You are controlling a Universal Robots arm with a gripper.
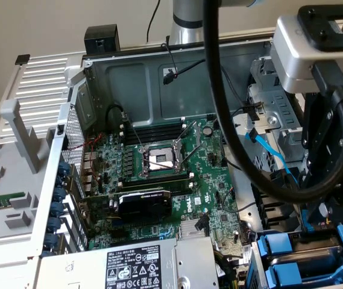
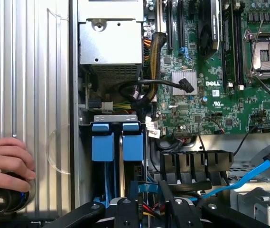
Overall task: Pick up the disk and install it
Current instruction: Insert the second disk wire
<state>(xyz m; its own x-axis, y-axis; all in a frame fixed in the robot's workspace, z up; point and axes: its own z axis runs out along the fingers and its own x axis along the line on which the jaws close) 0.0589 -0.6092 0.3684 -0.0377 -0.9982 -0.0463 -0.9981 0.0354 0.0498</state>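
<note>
Seemingly nearly done: inside the open case (image 1: 99,84), at four o'clock from the motherboard (image 1: 159,180) in the exterior view, the drive cage (image 1: 261,265) holds the disk (image 2: 132,145), level with the other carrier (image 2: 102,145) just beside it. The gripper (image 2: 149,197) hovers at its rear; whether it clamps the disk I cannot tell.
</note>
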